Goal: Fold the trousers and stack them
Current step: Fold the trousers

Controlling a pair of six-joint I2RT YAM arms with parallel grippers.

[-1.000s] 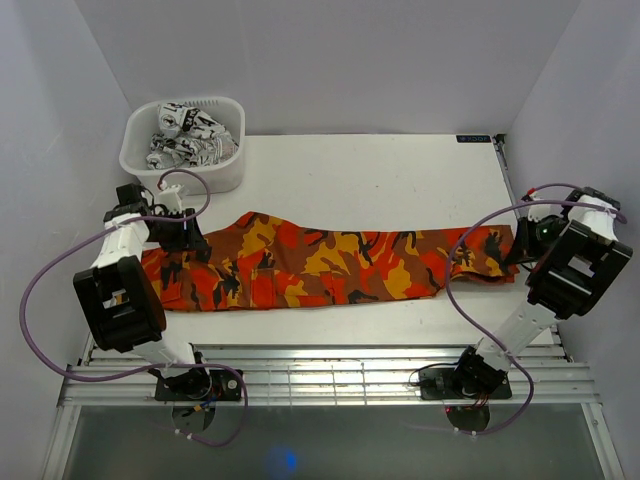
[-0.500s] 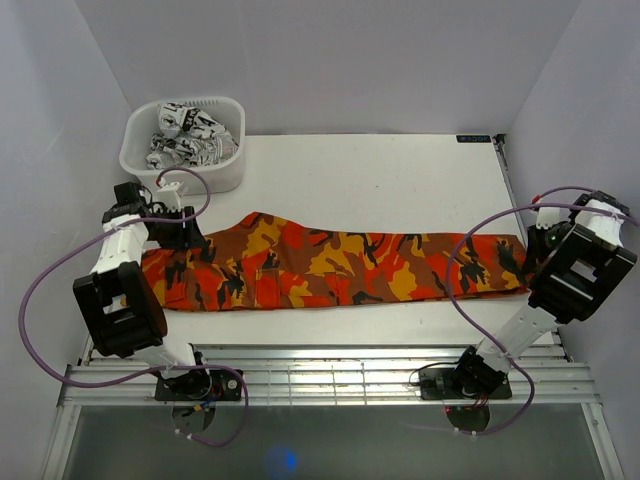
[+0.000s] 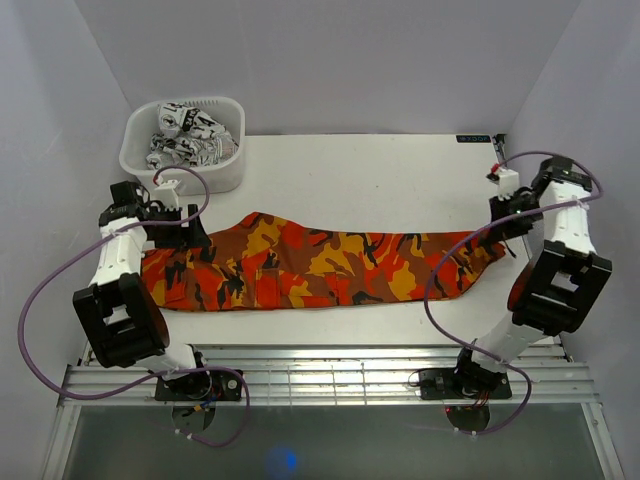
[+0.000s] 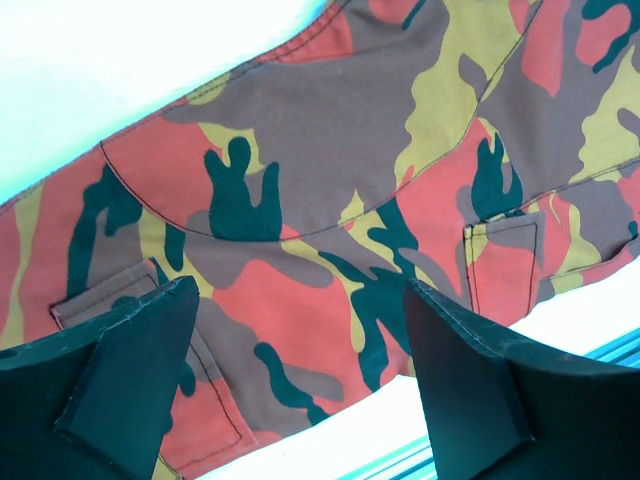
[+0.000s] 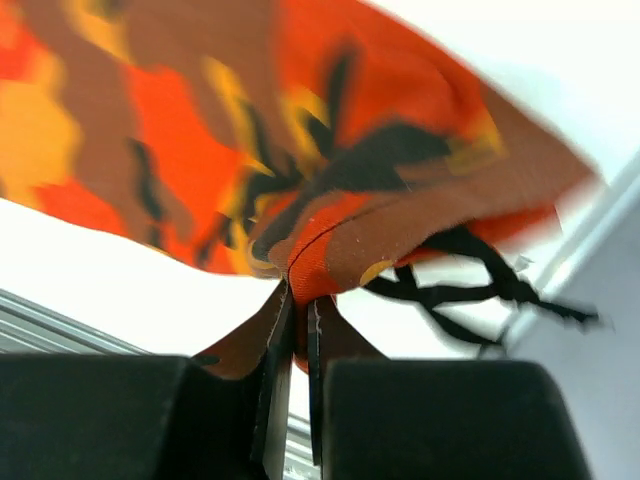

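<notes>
Orange camouflage cloth, the trousers (image 3: pixel 320 265), lies stretched along the table (image 3: pixel 380 170), waist end just in front of the white basket (image 3: pixel 228 172). Your left gripper (image 4: pixel 300 330) hangs over that end, jaws spread wide, holding nothing. Far from the basket, your right gripper (image 5: pixel 298 330) pinches the raised leg hem.

The right tool (image 3: pixel 505 218), pinching the leg end of the trousers (image 3: pixel 320 265), has swung from the right edge toward the upper right of the frame. That end now lifts off the worktop (image 3: pixel 380 175). The left tool (image 3: pixel 183 232) has spread wide over the waist end at the left.
</notes>
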